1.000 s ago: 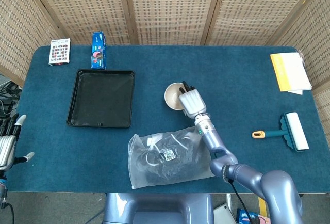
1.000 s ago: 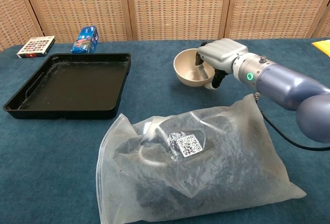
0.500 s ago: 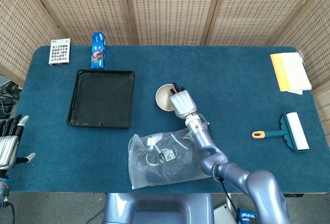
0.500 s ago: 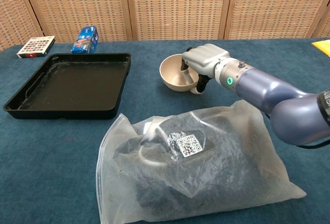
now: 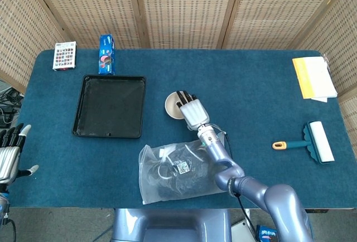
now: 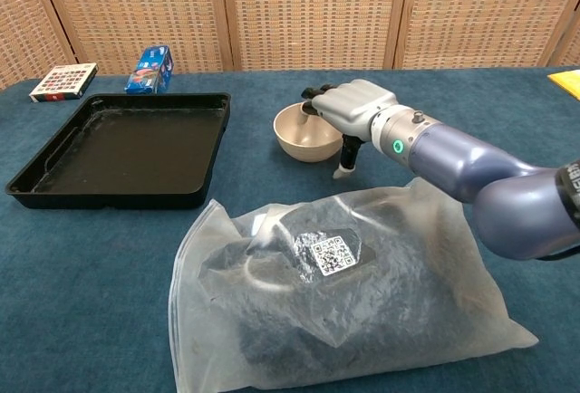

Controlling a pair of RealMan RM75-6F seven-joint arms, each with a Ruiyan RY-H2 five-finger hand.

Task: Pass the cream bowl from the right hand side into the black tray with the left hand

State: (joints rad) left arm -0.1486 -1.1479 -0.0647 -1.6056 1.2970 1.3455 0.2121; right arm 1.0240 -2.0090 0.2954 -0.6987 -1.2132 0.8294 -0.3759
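The cream bowl [image 5: 172, 105] [image 6: 303, 132] stands upright on the blue table, a little right of the black tray [image 5: 110, 106] [image 6: 118, 148]. My right hand [image 5: 191, 110] [image 6: 355, 108] hovers over the bowl's right rim with its fingers spread. Its thumb points down beside the bowl without touching it, and the hand holds nothing. My left hand [image 5: 10, 153] shows only in the head view, off the table's left edge, fingers apart and empty. The tray has nothing in it.
A clear plastic bag [image 5: 181, 169] [image 6: 335, 293] of dark items lies in front of the bowl, under my right forearm. A blue box [image 5: 106, 54] and a patterned card box [image 5: 64, 56] sit behind the tray. Yellow paper [image 5: 314, 77] and a lint roller [image 5: 312, 141] lie at the far right.
My right hand carried the bowl leftward toward the tray, set it on the table, and spread its fingers off the rim. The left hand has not moved.
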